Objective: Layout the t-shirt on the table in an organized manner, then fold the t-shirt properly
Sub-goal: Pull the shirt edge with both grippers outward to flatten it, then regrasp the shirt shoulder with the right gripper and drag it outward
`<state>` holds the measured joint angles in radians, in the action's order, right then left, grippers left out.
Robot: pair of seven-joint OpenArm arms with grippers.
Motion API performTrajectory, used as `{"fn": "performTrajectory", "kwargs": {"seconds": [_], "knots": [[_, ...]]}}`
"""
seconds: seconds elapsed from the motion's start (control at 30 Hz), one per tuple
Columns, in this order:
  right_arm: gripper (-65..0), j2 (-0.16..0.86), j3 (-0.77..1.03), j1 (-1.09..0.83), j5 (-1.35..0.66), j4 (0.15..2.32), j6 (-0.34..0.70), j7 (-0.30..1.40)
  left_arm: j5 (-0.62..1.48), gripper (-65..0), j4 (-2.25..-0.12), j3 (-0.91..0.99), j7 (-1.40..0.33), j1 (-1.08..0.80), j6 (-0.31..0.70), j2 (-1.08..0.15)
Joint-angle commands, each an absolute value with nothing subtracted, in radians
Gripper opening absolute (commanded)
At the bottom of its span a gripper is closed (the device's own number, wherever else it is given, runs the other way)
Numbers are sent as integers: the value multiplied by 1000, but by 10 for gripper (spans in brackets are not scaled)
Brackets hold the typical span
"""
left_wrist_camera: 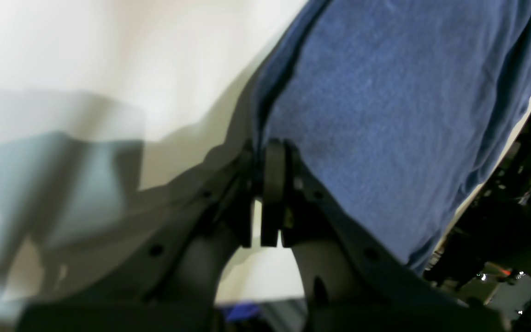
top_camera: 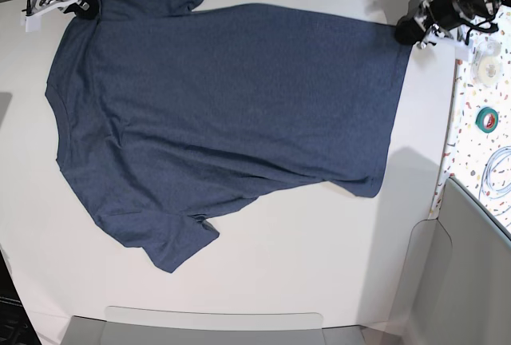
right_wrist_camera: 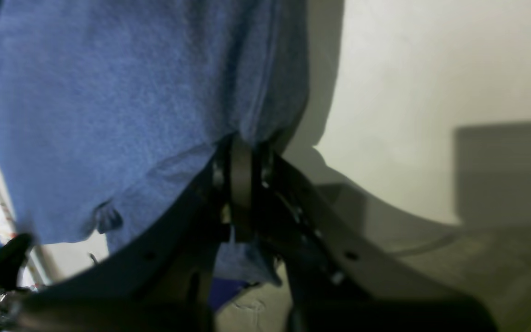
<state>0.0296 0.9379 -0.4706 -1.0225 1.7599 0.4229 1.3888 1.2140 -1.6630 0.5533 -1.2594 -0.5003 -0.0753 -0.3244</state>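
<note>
T-shirt (top_camera: 223,113) lies spread flat on the white worktop (top_camera: 319,265), plain side up, no lettering visible; dark heathered navy in the base view, brighter blue in both wrist views. It runs sideways across the worktop: neck end toward the base view's left, hem toward the right. One short sleeve points to the near edge at lower left, slightly rumpled with a small fold where it meets the body; the other sleeve sits at the far edge, upper left. Body is mostly smooth, with faint diagonal creases running toward the lower hem corner; the hem edge slants inward from the far corner down to the near one. Left tool (left_wrist_camera: 268,147) sits at the far hem corner, at the base view's upper right; its jaws are pressed together, and the left wrist view shows them at the shirt's edge with the cloth bunched in a dark fold beside them, so it looks clamped on the hem, though blur keeps the pinch itself from being clear. Right tool (right_wrist_camera: 241,145) is at the far shoulder, base view's upper left; jaws closed with blue cloth gathered and puckered between them, fabric draping away on one side. Beside the worktop on the base view's right, a confetti-speckled strip (top_camera: 483,153) carries a green tape roll (top_camera: 488,118).
</note>
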Motion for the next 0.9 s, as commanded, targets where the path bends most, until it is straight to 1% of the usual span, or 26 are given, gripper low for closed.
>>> {"fn": "performTrajectory", "kwargs": {"seconds": [0.0,0.13,0.3,0.4,0.53,0.77,0.87], "knots": [[-650,41,955,-484,-1033,1787,421,1388,1219,-650,-1707,579,-1256,-518,-73,-341],[-650,41,1020,-503,-1033,1802,421,1394,1219,-650,-1797,585,-1254,-564,-73,-341],[-650,41,1072,-541,-1033,1802,421,1394,1219,-650,-1831,585,-1254,-596,-73,-341],[-650,33,1072,-575,-1041,1802,421,1394,1219,-650,-1831,585,-1254,-598,-68,-341],[-650,16,1072,-630,-1101,1802,421,1392,1219,-650,-1831,585,-1254,-599,4,-343],[-650,-19,1072,-684,-1148,1802,421,1394,1219,-650,-1831,588,-1254,-624,8,-343],[-650,-30,1072,-707,-1178,1802,421,1394,1219,-650,-1831,619,-1257,-627,10,-343]]}}
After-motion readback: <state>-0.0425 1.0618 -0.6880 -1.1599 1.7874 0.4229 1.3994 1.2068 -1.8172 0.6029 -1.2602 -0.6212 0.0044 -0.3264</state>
